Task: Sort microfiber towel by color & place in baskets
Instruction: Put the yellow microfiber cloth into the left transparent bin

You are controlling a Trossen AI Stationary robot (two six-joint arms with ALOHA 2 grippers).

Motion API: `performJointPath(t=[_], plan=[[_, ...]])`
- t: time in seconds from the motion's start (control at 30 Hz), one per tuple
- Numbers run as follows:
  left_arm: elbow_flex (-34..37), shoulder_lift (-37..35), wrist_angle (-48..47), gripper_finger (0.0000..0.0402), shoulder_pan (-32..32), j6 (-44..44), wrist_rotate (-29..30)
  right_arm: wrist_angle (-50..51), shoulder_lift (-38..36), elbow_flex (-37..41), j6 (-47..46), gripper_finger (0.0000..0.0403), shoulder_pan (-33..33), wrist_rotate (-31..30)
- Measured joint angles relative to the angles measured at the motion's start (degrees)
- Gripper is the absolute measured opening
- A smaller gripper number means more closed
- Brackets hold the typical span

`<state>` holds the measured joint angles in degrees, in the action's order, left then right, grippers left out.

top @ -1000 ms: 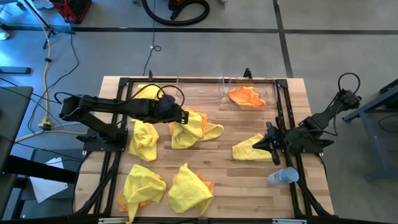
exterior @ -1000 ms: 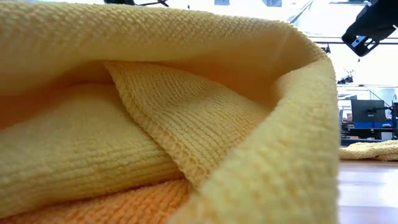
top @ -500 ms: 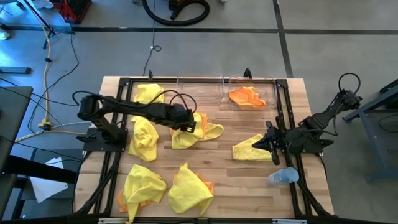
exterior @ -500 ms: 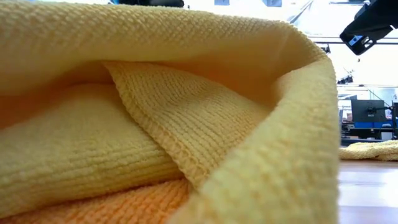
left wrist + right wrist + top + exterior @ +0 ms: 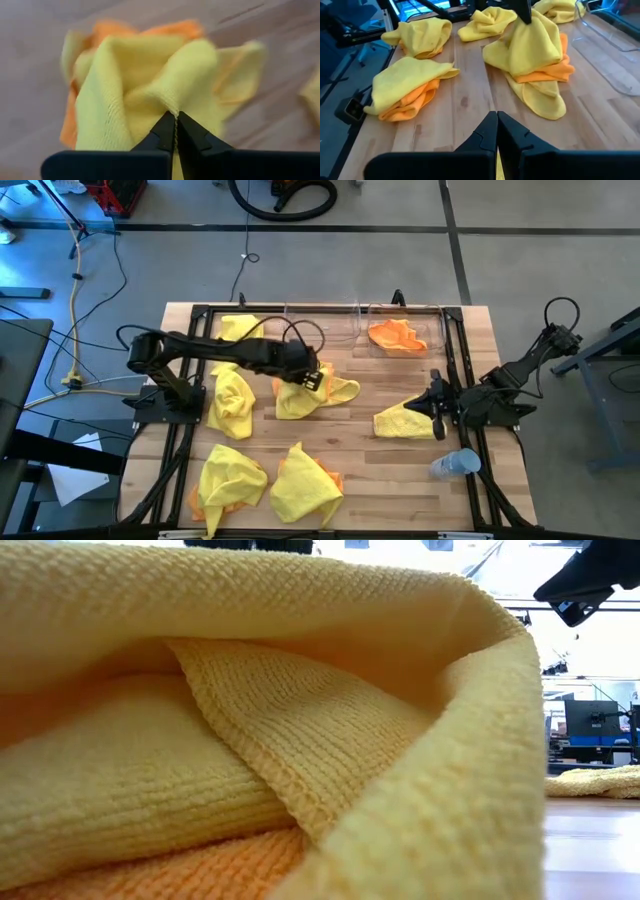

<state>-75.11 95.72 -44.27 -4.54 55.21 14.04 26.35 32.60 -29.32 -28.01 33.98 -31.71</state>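
Several yellow and orange towels lie about the wooden table. In the middle, a yellow towel (image 5: 300, 395) lies on an orange one (image 5: 545, 72). My left gripper (image 5: 175, 120) is shut on the yellow towel's top. My right gripper (image 5: 432, 405) is shut on nothing at the right, beside another yellow towel (image 5: 400, 422). Two clear baskets stand at the far edge. The left basket (image 5: 322, 328) shows no towel in it. The right basket (image 5: 440, 330) holds an orange towel (image 5: 396, 335). A yellow towel (image 5: 250, 740) fills the low view. My left gripper pinches a raised fold (image 5: 172, 106) at the top of the middle yellow towel between its two fingertips. The fingers slant down onto it from the table's left. The cloth rises in a peak to the fingers (image 5: 522, 15). The rest of the towel drapes over the orange towel and the table.
More yellow towels lie at the left (image 5: 232, 400) and far left (image 5: 238, 328). Two yellow-over-orange heaps sit near the front edge (image 5: 230, 480) (image 5: 305, 485). A small light-blue cup (image 5: 455, 465) lies at the front right. Black frame rails run along the table's sides.
My left gripper has gone toward the table's right edge and down onto the middle yellow towel, rolling a little, and has shut on its top fold. The towels have kept their places.
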Motion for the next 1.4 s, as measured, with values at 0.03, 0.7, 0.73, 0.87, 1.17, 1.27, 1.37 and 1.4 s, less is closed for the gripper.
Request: performJointPath(t=[0.03,0.7,0.73,0.87,1.17,1.27,1.37,1.4], plan=[[-2.3,0.0,-1.0,0.0001,0.0,-1.9,0.2,0.0,0.0,0.0,0.0,0.0,0.0,-0.4],[-44.5,-0.1,-8.2,0.0,-11.5,-37.0,7.7,-1.1,0.0,0.0,-0.4,0.0,0.0,-12.0],[-44.5,-0.1,-8.3,0.0,-12.6,-37.5,7.7,-1.1,0.0,0.0,-0.8,0.0,0.0,-12.8],[-44.5,1.6,-6.9,0.0,-17.0,-40.2,5.2,-1.0,0.0,0.0,-3.4,0.0,0.0,-15.6],[-44.5,5.9,-2.9,0.0,-23.0,-43.3,-3.9,-1.0,0.1,0.0,-7.2,0.0,0.0,-18.9],[-44.5,7.5,-5.9,0.0,-23.3,-43.8,-5.0,-1.0,0.1,0.0,-8.0,0.0,0.0,-19.5],[-44.5,9.6,-9.0,0.0,-22.8,-45.8,-4.8,-1.0,0.1,0.0,-8.2,0.0,0.0,-19.6],[-44.5,10.4,-10.6,0.0,-22.7,-45.9,-4.8,-1.0,0.1,0.0,-8.2,0.0,0.0,-19.6]])
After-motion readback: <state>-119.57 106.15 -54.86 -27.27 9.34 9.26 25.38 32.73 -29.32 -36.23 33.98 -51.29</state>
